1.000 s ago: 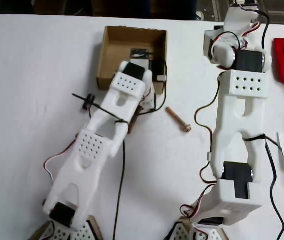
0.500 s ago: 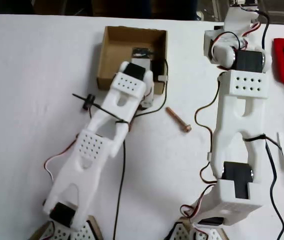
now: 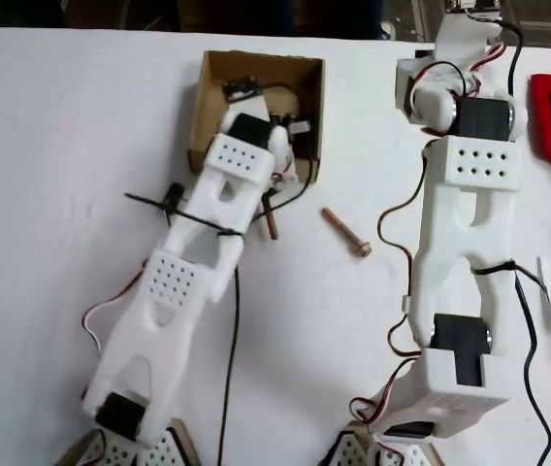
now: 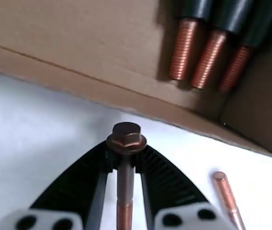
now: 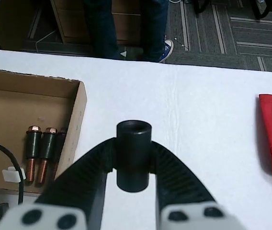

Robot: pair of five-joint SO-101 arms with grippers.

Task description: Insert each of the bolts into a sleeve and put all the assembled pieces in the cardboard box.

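Gripping a bolt (image 4: 126, 140) by its shank, the left pincer (image 4: 126, 157) hangs just outside the cardboard box (image 4: 73, 33); the right pincer (image 5: 133, 154) clamps a bare sleeve (image 5: 133, 132). One loose bolt (image 3: 345, 232) lies on the desk (image 3: 62, 116). Three assembled pieces (image 5: 40, 153) lie boxed, so two remain, I judge. No writing is legible.

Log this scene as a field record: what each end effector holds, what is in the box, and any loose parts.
left end effector: shut on a bolt, head pointing toward the cardboard box, just outside its wall
right end effector: shut on a black sleeve, held upright over the table
box contents: three assembled pieces lying side by side in a corner
loose bolt: on the table between the two arms, no sleeve on it
task state: held bolt and sleeve not yet joined
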